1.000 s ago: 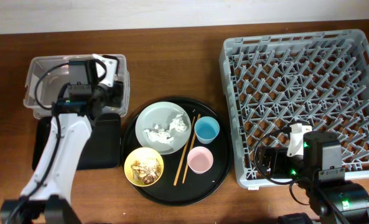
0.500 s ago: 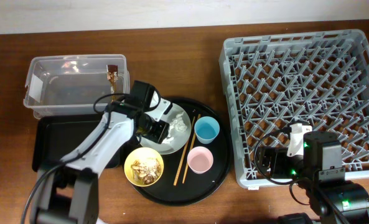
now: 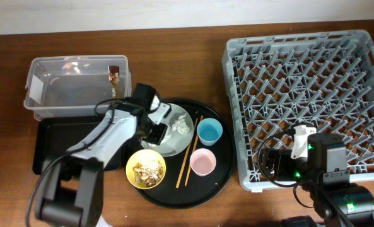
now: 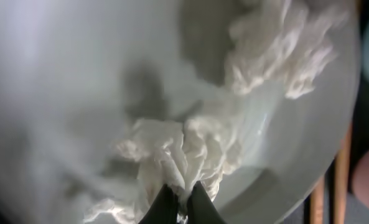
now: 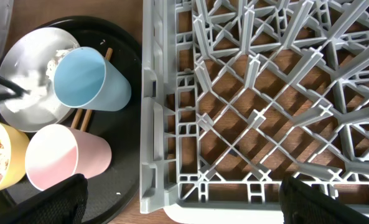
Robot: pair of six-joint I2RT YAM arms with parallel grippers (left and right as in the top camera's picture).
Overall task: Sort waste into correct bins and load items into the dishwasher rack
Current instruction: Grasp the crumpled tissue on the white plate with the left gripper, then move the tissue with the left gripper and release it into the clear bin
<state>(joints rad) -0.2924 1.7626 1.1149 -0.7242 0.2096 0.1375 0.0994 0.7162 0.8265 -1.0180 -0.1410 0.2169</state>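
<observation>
Left gripper was clenched on a tissue scrap on the plate, likely to clear waste before racking. Right gripper hung spread-fingered right of the plate by the dishwasher rack. The clear tub lay beyond the plate's left.

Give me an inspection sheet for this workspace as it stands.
Surface: brown wooden table.
Job's things: large grey plastic dishwasher rack, no items seen in it. Pale grey-green round plate, small yellow bowl of crumbly leftovers, light blue cup, pink cup and wooden chopsticks sit on the round black tray. Brown-and-gold wrapper lies in the clear plastic tub. Shallow black rectangular tray, nothing seen in it.
Clutter: nothing seen.
Grippers: left end effector shut on crumpled white tissue on the plate; right end effector open, at the rack's edge nearest the round tray.
Cables: black cables loop along both arms.
Surroundings: pale strip beyond the table.
</observation>
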